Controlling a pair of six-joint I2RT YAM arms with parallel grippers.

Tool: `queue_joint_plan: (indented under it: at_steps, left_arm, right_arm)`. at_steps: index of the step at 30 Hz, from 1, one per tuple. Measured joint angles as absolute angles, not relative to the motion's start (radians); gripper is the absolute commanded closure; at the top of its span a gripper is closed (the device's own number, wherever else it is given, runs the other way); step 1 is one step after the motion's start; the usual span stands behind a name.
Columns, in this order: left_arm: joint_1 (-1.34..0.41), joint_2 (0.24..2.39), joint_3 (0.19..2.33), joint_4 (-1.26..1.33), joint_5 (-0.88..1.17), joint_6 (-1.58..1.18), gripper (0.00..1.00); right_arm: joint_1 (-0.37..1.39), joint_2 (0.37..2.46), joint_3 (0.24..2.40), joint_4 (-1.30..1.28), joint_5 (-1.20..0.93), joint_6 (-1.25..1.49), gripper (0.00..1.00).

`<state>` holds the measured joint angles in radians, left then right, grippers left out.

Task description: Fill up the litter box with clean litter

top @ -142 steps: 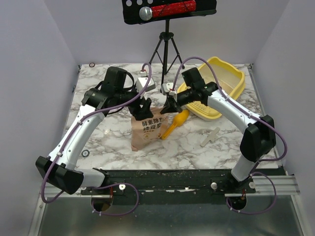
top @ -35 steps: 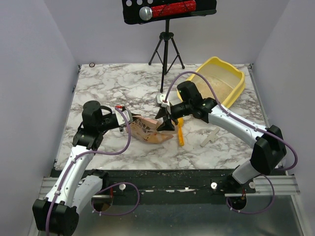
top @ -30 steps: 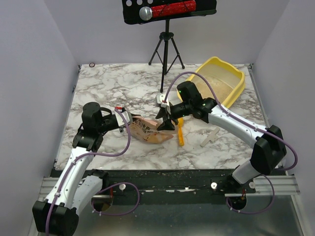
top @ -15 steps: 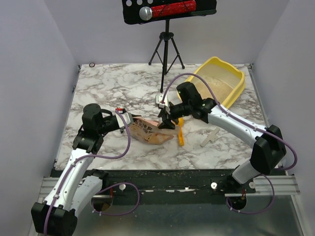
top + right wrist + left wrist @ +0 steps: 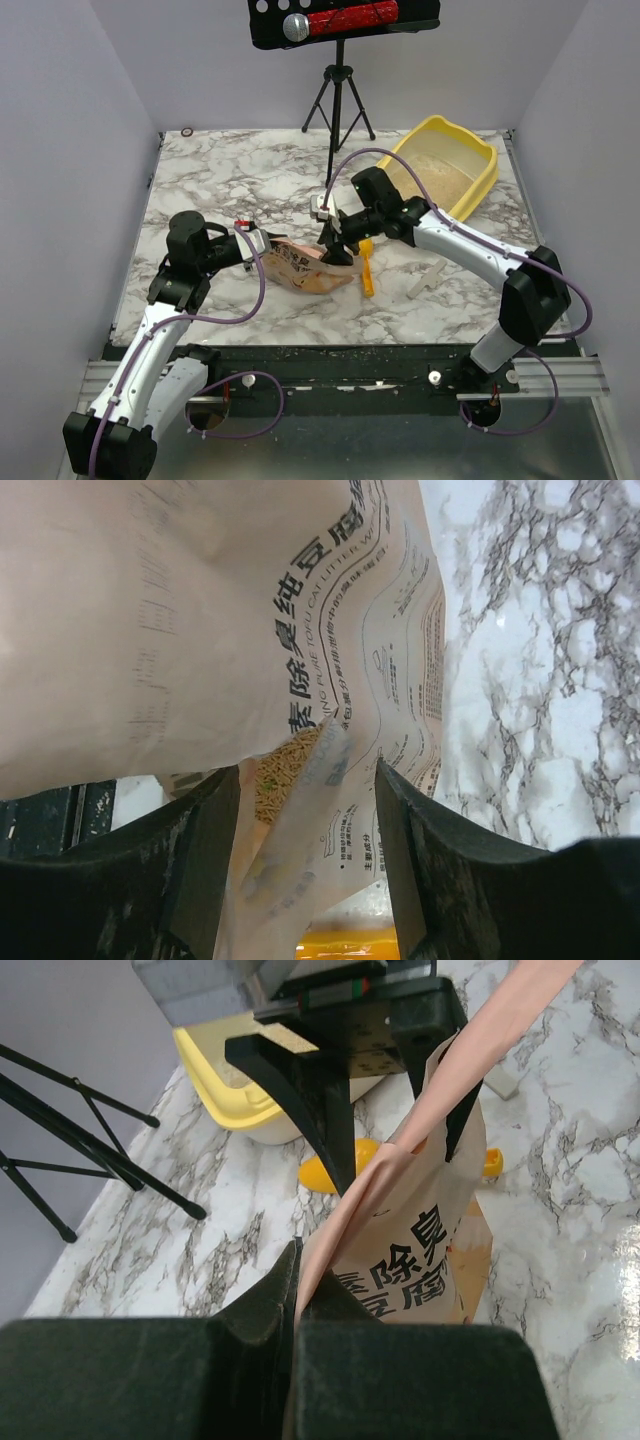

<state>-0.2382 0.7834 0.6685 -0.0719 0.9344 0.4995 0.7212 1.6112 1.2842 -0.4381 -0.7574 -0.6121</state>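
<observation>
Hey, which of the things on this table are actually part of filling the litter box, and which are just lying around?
Part of the job:
litter box
clean litter, some already in it
paper bag, more litter showing at its mouth

Just lying about:
yellow scoop, beside the bag
tripod
white piece

Yellow litter box (image 5: 487, 168), tan black-lettered bag (image 5: 300, 266), grey-veined white marble table (image 5: 230, 180).

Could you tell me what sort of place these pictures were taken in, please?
Most likely a robotics lab test cell rather than a home: a marble-patterned tabletop boxed in by plain walls, a tripod at the back, and a left arm and right arm bolted to a metal rail.
</observation>
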Motion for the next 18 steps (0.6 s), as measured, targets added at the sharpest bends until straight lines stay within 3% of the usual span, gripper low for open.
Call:
queue_joint_plan:
  at_steps: [3, 5, 9, 18]
  left_arm:
    - [-0.242, 0.783, 0.665, -0.07, 0.934, 0.498, 1.0]
    - [-0.245, 0.778, 0.662, -0.069, 0.931, 0.496, 1.0]
    - [-0.246, 0.764, 0.656, -0.068, 0.914, 0.496, 1.0]
    - [-0.251, 0.754, 0.639, -0.022, 0.854, 0.476, 1.0]
  right_arm:
    - [0.721, 1.644, 1.284, -0.438, -0.758, -0.611, 0.46]
    - [0.721, 1.659, 1.284, -0.438, -0.756, -0.609, 0.61]
    - [0.721, 1.664, 1.284, -0.446, -0.71, -0.599, 1.0]
    - [0.744, 1.604, 1.282, -0.417, -0.451, -0.542, 1.0]
